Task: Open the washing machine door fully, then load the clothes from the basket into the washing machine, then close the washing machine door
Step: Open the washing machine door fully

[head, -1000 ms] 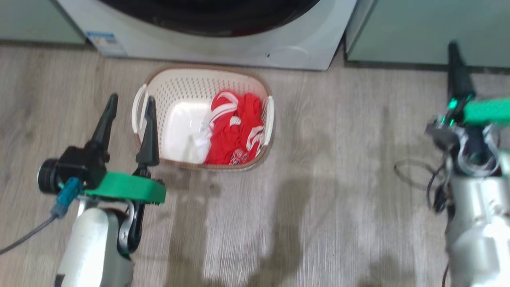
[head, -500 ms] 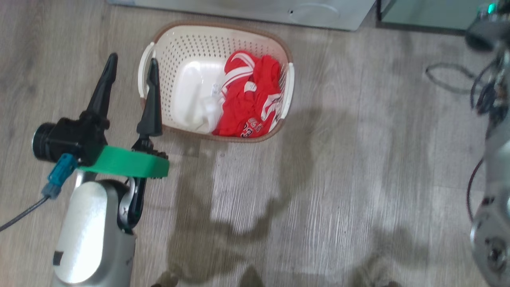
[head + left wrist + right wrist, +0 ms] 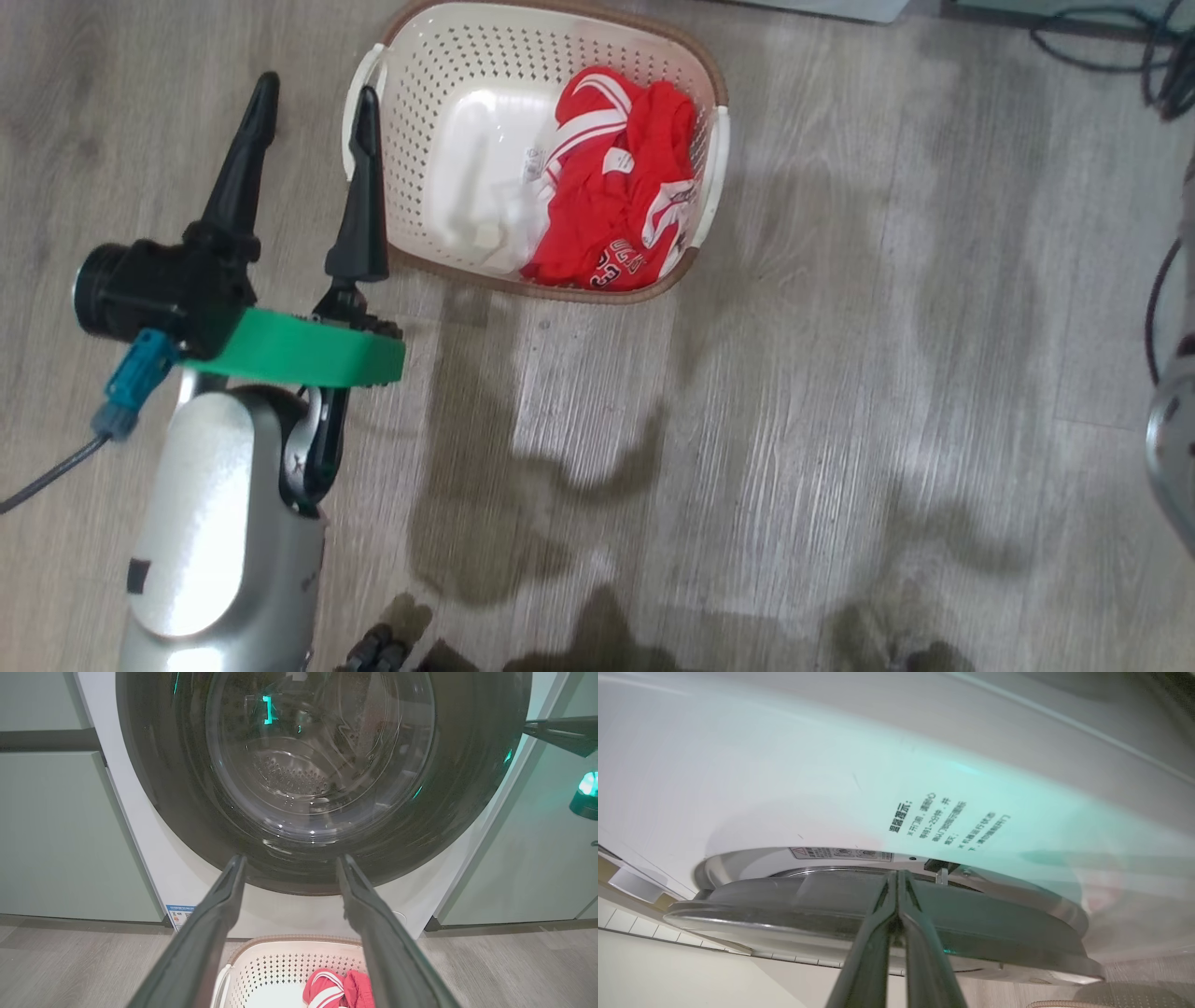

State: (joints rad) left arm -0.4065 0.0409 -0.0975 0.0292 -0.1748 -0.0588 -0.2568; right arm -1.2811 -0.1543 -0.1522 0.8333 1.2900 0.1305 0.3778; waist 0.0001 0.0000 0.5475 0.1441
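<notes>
So we're barely getting started here: the door (image 3: 322, 765) is looking slightly ajar, sitting a little off the machine (image 3: 140, 858). The clothes (image 3: 616, 196) are all lying in the basket (image 3: 448, 56), piled toward its right side with a small white piece (image 3: 495, 229) beside them. So opening, loading and closing are all waiting to be done. The right gripper (image 3: 896, 877) is working on the first bit, I'd say. Its fingers are pressed together with nothing between them, and the tips are poking at the gap between the door's rim and the white front, right next to the latch (image 3: 941, 868). The left gripper (image 3: 316, 89) is hanging spread wide and empty, just left of the basket, pointing at the lower part of the door. Room-wise, the basket is sitting on the floor (image 3: 794, 420) just in front of the machine and below the door, so it's probably low enough to miss the swing. That left gripper, though, is looking like it's parked in the door's path. Cabinets (image 3: 60, 835) are boxing the machine in on both sides. The floor on the robot's side of the basket is offering plenty of space, apart from some cables (image 3: 1158, 65) off to the right.
</notes>
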